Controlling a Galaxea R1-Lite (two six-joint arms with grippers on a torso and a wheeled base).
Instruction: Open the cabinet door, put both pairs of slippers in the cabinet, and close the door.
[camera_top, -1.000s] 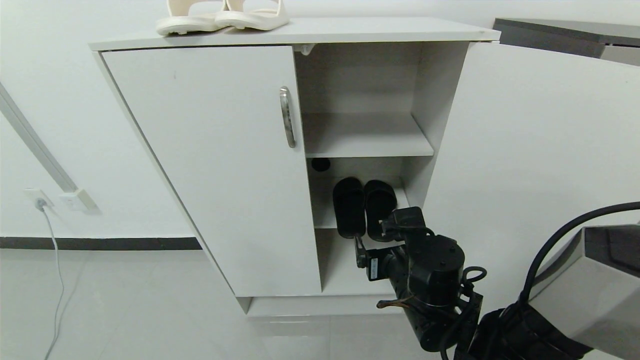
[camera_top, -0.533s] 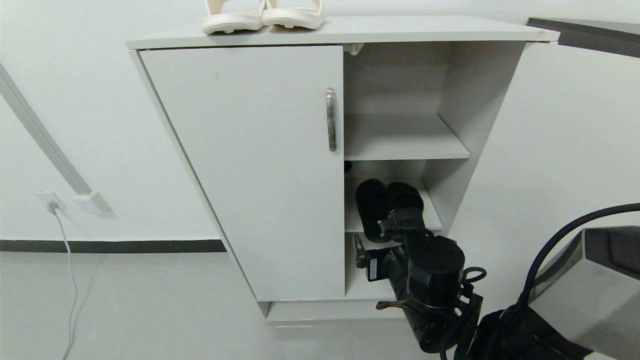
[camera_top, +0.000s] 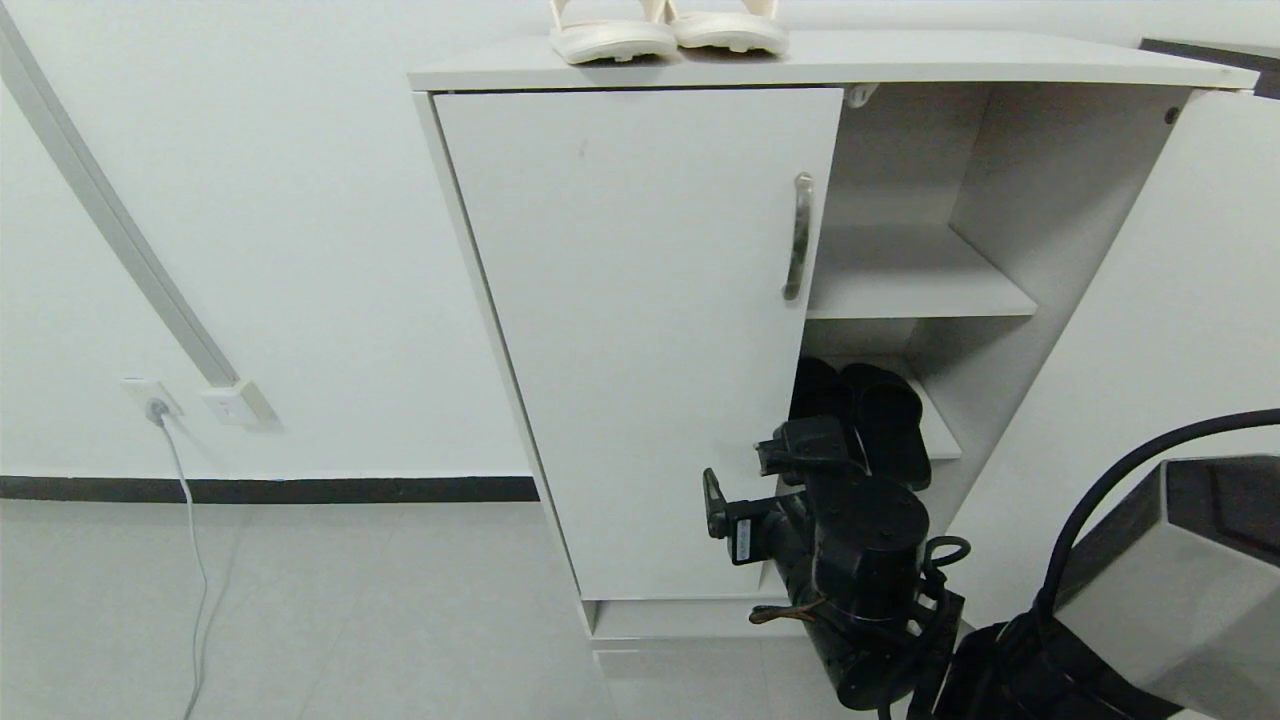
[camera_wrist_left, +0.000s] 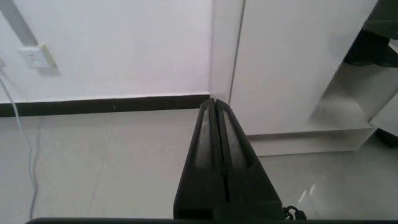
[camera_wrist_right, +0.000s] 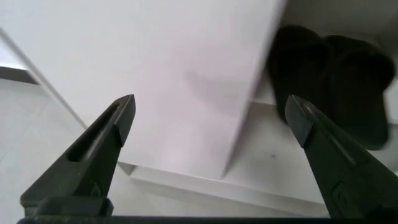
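The white cabinet (camera_top: 640, 300) has its left door shut and its right door (camera_top: 1180, 300) swung open. A black pair of slippers (camera_top: 885, 420) lies on the middle shelf, seen also in the right wrist view (camera_wrist_right: 336, 87). A cream pair of slippers (camera_top: 665, 35) rests on the cabinet's top. My right gripper (camera_top: 760, 470) is open and empty, low in front of the shut door's inner edge (camera_wrist_right: 208, 106). My left gripper (camera_wrist_left: 213, 106) is shut on nothing, above the floor in front of the cabinet's left side (camera_wrist_left: 292, 62).
A wall socket (camera_top: 150, 405) with a hanging cable and a slanted conduit (camera_top: 110, 220) are on the wall to the left. A black skirting strip (camera_top: 260, 488) runs along the grey tiled floor. The upper shelf (camera_top: 910, 280) is bare.
The camera has swung left, so the cabinet now sits farther right in the picture. My right gripper now faces the shut door's edge instead of the open compartment. The slippers have not moved.
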